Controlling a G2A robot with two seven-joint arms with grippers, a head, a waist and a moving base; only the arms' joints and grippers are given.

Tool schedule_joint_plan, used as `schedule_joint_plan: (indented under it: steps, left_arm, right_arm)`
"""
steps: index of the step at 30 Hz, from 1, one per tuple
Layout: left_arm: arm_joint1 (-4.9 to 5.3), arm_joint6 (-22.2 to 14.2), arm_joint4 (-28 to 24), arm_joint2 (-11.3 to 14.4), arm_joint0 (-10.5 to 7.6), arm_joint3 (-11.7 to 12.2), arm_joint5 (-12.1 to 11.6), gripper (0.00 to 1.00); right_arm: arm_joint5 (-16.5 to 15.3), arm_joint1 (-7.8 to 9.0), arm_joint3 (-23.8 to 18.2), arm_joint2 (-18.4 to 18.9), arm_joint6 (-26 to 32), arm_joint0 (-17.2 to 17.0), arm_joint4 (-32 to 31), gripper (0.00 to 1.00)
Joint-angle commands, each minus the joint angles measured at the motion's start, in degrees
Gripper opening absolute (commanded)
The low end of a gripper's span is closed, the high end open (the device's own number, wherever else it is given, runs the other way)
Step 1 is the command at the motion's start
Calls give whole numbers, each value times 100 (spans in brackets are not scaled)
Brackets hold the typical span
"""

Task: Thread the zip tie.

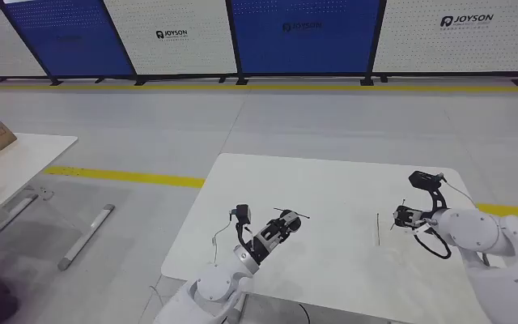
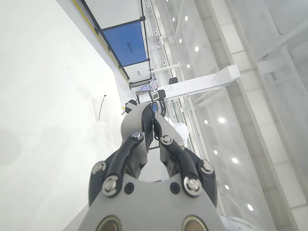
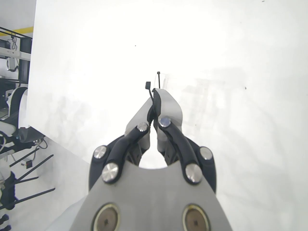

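Slippage is the first worry. The right jaws are pressed together on a zip tie (image 3: 147,85) just below its head, which sticks out past the fingertips. So thin a hold could let the strap twist or creep between the pads. The left jaws are likewise closed, pinching crosswise what looks like a second tie (image 1: 291,215), its ends poking out on either side. The two arms hang well apart above the counter (image 1: 324,182), so any threading calls for bringing them together. The slot in a tie's head looks tiny, and a small tilt of either strap would likely send the tip past it or bend it against the head. A loose tie (image 1: 377,228) lies flat on the counter just beside the right jaws, where a low sweep of that arm could nudge it away.

The counter is white with rounded corners and a few dark specks. Around it is a grey floor crossed by a yellow line (image 1: 121,175), with another white table (image 1: 32,154) at the left of the top view. A row of blue and white panels (image 1: 303,36) stands behind on black frames. Overhead, round ceiling lights (image 2: 221,120) dot a pale roof.
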Motion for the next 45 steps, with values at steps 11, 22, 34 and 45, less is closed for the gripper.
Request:
schedule_joint_plan:
  steps: [11, 22, 34, 45]
  left_arm:
    - [0, 0, 0, 0, 0, 0, 0, 0]
    - [0, 0, 0, 0, 0, 0, 0, 0]
    - [0, 0, 0, 0, 0, 0, 0, 0]
    - [0, 0, 0, 0, 0, 0, 0, 0]
  right_arm:
    - [480, -107, -1321, -74, -1935, -871, 193, 0]
    - [821, -159, -1582, -149, -2584, -1128, 29, 0]
    - [797, -183, -1743, 7, -2897, -1268, 276, 0]
    - [487, -134, -2519, 382, -2691, -1716, 502, 0]
